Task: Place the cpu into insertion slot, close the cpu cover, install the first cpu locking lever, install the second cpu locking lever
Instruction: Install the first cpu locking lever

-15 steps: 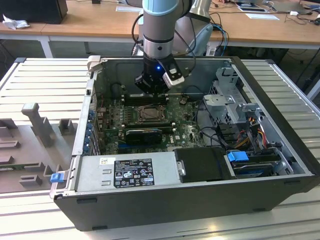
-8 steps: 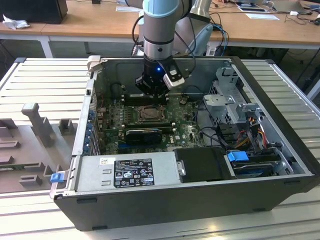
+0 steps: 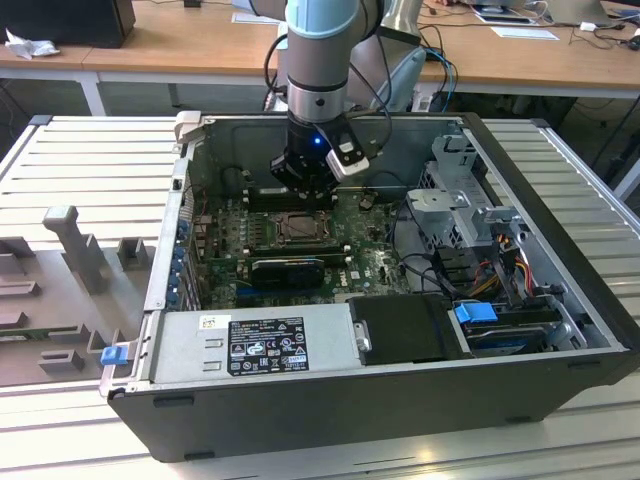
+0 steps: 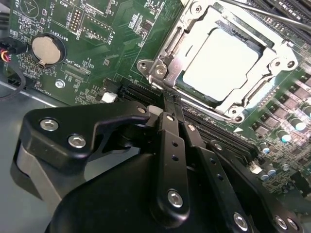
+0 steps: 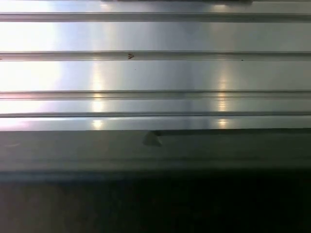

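A: Where is the cpu [image 4: 219, 64] now?

B: It sits in the slot [image 4: 187, 85] already, pale flat top facing up. The cover [image 4: 167, 48] lies down around it, so the chip shows through the cut-out centre. I judge it flat because the chip looks level w/ the frame on all visible sides.

A: And the gripper [image 4: 171, 104]?

B: Just above the board [image 4: 97, 39], near one corner of the cover. The two fingers [image 4: 169, 145] come together to one narrow point, clenched, w/ nothing between them. I think they are held like this to make a thin pushing tip, good for a small wire lever. But this is my guess.

A: Are the levers locked?

B: Cannot tell. I see thin metal parts along the frame edge, but which is hooked, not clear.

A: Materials?

B: The cover is bright stamped metal w/ round screw heads at the corners. The chip top is matte silver-beige, smooth. The board is green, dense w/ small parts and one round coin battery [image 4: 46, 50]. The fingers are black, flat links w/ shiny screws.

A: And in the exterior view?

B: The arm [image 3: 318, 60] goes straight down into the open case [image 3: 560, 170], the gripper [image 3: 300, 190] just behind the slot [image 3: 298, 228]. The case lies on its side on a ribbed metal table [image 3: 90, 160], so the board faces up, approx. level for work from above.
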{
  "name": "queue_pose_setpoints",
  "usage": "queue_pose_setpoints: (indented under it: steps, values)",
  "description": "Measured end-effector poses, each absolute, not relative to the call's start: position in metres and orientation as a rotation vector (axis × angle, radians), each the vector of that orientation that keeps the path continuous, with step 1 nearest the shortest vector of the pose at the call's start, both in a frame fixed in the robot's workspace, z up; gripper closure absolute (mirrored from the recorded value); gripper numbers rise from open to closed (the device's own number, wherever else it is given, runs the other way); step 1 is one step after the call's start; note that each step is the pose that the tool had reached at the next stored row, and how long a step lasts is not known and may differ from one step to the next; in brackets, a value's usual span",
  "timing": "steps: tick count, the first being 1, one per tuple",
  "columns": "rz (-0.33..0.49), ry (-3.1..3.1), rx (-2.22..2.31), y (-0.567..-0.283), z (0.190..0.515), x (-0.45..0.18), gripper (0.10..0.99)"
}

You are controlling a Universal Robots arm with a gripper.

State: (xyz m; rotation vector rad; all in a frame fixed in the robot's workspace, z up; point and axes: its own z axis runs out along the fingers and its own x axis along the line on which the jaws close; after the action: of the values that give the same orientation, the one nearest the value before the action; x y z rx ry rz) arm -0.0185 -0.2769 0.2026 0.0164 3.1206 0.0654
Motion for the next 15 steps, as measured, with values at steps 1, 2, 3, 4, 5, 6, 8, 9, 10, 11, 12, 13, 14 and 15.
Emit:
queue_pose_setpoints:
  steps: [1,2,3,4,5,6,8,9,10,11,12,13,14,15]
  values:
    - [0.065,3.121,0.016,-0.277,0.202,-0.018,0.980]
    - [0.064,3.121,0.015,-0.277,0.201,-0.018,0.980]
    - [0.066,3.121,0.015,-0.278,0.201,-0.018,0.980]
    - [0.068,3.121,0.015,-0.278,0.201,-0.018,0.980]
    - [0.073,3.121,0.015,-0.278,0.201,-0.018,0.980]
    - [0.076,3.121,0.015,-0.278,0.201,-0.018,0.980]
    - [0.081,3.121,0.015,-0.278,0.201,-0.018,0.980]
    - [0.082,3.120,0.015,-0.278,0.201,-0.018,0.980]
    - [0.083,3.120,0.015,-0.278,0.202,-0.018,0.980]
    - [0.083,3.120,0.014,-0.278,0.204,-0.018,0.980]
    - [0.082,3.120,0.015,-0.278,0.207,-0.018,0.980]
    - [0.081,3.121,0.014,-0.278,0.213,-0.018,0.980]
    - [0.081,3.121,0.014,-0.278,0.216,-0.018,0.980]
    - [0.081,3.120,0.014,-0.278,0.217,-0.018,0.980]
